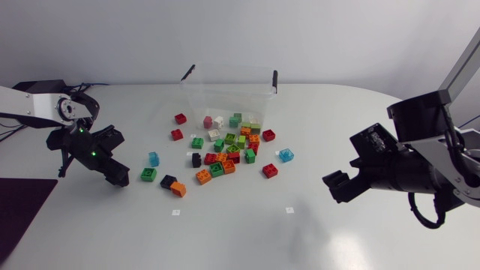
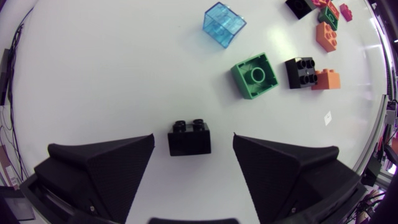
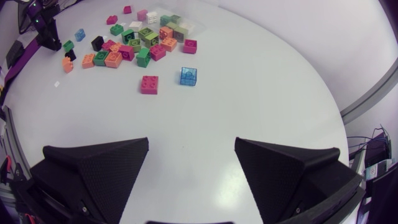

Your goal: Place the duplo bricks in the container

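A small black duplo brick point(image 2: 189, 137) lies on the white table between the fingers of my left gripper point(image 2: 193, 140), with a gap on each side; the gripper is open. From above, this gripper point(image 1: 114, 176) sits at the left of the table and hides the brick. Ahead of it lie a green brick point(image 2: 255, 75), a clear blue brick point(image 2: 224, 23) and a black brick point(image 2: 302, 71) beside an orange one point(image 2: 326, 79). Many coloured bricks point(image 1: 229, 146) are scattered in front of the clear container point(image 1: 195, 94). My right gripper point(image 1: 337, 187) stands open and empty at the right.
A red brick point(image 3: 149, 84) and a clear blue brick point(image 3: 188, 75) lie nearest my right gripper point(image 3: 192, 142), well ahead of it. Bare table stretches between the two arms at the front. A dark mat point(image 1: 22, 206) lies at the table's left edge.
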Robot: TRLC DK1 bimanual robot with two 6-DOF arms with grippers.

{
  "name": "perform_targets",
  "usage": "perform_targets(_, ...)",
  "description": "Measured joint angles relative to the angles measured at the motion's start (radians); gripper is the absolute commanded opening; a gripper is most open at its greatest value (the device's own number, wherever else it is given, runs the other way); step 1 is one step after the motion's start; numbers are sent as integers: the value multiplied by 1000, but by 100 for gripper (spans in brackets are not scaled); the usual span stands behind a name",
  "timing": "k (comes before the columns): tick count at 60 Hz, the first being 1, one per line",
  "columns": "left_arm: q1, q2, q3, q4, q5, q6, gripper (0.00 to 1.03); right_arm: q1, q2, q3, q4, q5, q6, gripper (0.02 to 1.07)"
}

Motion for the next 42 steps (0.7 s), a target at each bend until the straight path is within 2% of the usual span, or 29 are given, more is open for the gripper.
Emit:
perform_targets(6, 10, 18, 7, 11, 0, 6, 71, 0, 26, 10, 2, -3, -10, 102)
perform_targets(9, 11, 22, 10, 11, 2, 12, 59, 0, 34, 11, 15, -3, -14, 100)
perform_targets(12, 13, 25, 12, 11, 8, 17, 54, 0, 40, 11, 25, -4, -19, 99)
perform_targets(30, 17, 43, 23, 6, 30, 23, 38, 15, 105, 27, 59, -6, -29, 94)
perform_targets(42, 16, 44, 23, -13, 26, 23, 36, 45, 188, 73, 77, 6, -29, 90)
